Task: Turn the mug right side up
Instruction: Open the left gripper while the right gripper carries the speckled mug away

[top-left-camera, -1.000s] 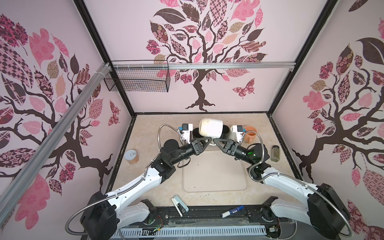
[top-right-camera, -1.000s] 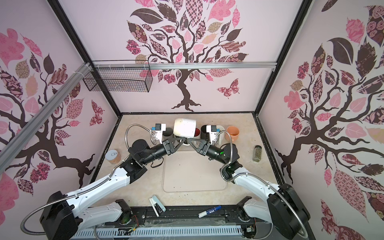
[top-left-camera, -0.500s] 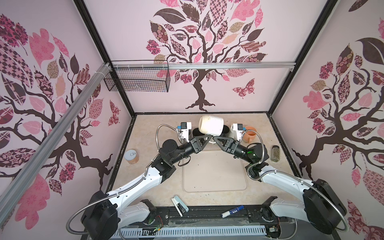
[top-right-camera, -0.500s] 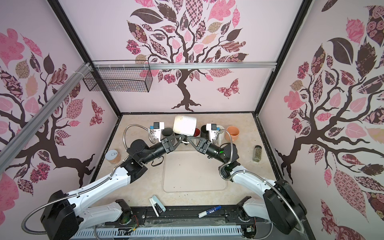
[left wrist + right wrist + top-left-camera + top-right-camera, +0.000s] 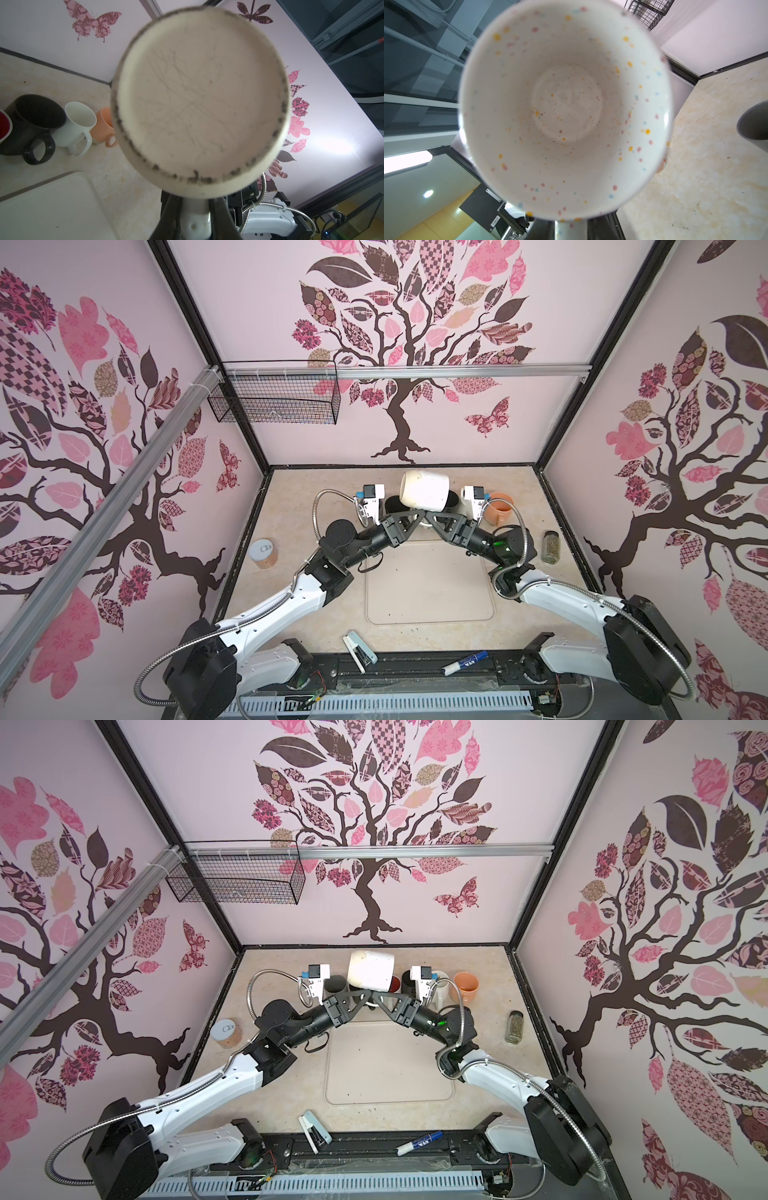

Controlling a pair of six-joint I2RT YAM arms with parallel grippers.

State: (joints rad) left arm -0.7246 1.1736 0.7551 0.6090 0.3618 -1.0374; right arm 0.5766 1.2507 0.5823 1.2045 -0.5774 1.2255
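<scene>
Mug point(image 5: 424, 491) hangs on its side in the air, at twelve o'clock from the tray point(image 5: 428, 585). Its base faces nine o'clock and its mouth faces three, so I judge it half turned. My left gripper point(image 5: 417, 515) and right gripper point(image 5: 434, 517) both have their jaws closed on the handle point(image 5: 195, 218), at the six o'clock side. This looks like a handover, so that one wrist can finish the roll. A black mug point(image 5: 33, 120) and an orange mug point(image 5: 498, 508) stand upright below, apart from it.
</scene>
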